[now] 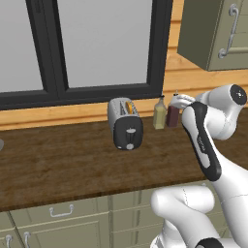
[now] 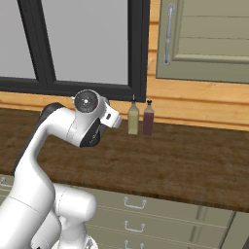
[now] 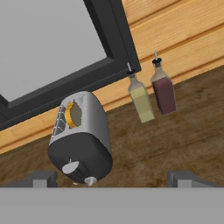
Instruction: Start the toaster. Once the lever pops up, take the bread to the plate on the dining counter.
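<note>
Silver and rounded, the toaster (image 1: 125, 123) stood on the dark wood worktop (image 1: 58, 164) below the window (image 1: 82, 46) in the left base view, its long axis running front to back, black end panel facing forward, bread (image 1: 129, 107) upright in a slot. The arm (image 1: 203, 140) rose at right, bent toward the bottles.

From the right base view, the arm's elbow (image 2: 87, 119) arched beside the olive bottle (image 2: 133, 118) and dark red bottle (image 2: 148, 119).

Through the tilted hand view, the toaster's lever (image 3: 70, 166) pointed at the camera; the gripper (image 3: 113, 178) stood spread wide, holding nothing.
</note>
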You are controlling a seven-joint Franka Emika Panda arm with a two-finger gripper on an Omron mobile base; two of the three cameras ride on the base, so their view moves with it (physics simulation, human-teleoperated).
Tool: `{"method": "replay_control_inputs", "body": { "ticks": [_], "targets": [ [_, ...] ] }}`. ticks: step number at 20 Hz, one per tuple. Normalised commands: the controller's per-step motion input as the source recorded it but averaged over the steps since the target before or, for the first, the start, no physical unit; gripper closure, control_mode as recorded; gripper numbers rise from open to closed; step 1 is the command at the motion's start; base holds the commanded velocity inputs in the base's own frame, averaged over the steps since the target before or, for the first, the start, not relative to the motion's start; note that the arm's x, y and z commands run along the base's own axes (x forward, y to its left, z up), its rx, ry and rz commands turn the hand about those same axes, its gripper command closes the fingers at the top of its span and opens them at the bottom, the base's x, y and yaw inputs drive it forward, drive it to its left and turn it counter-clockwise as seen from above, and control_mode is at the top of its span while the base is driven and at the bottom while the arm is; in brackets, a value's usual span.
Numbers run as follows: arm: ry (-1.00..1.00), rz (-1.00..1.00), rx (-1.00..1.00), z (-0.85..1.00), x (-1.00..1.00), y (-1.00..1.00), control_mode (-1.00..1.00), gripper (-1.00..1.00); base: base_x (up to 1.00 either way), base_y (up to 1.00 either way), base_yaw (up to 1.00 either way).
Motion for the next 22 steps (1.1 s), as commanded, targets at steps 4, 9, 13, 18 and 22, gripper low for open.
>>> {"method": "replay_control_inputs", "body": {
  "ticks": [4, 9, 13, 18, 22],
  "targets": [
    [0.0, 0.0, 0.0, 0.0, 0.0, 0.0, -1.0, -1.0, 0.0, 0.0, 0.0],
    [0.0, 0.0, 0.0, 0.0, 0.0, 0.0, -1.0, -1.0, 0.0, 0.0, 0.0],
    [0.0, 0.0, 0.0, 0.0, 0.0, 0.0, -1.0, -1.0, 0.0, 0.0, 0.0],
    [0.0, 0.0, 0.0, 0.0, 0.0, 0.0, -1.0, -1.0, 0.0, 0.0, 0.0],
    [0.0, 0.0, 0.0, 0.0, 0.0, 0.0, -1.0, -1.0, 0.0, 0.0, 0.0]
  ]
}}
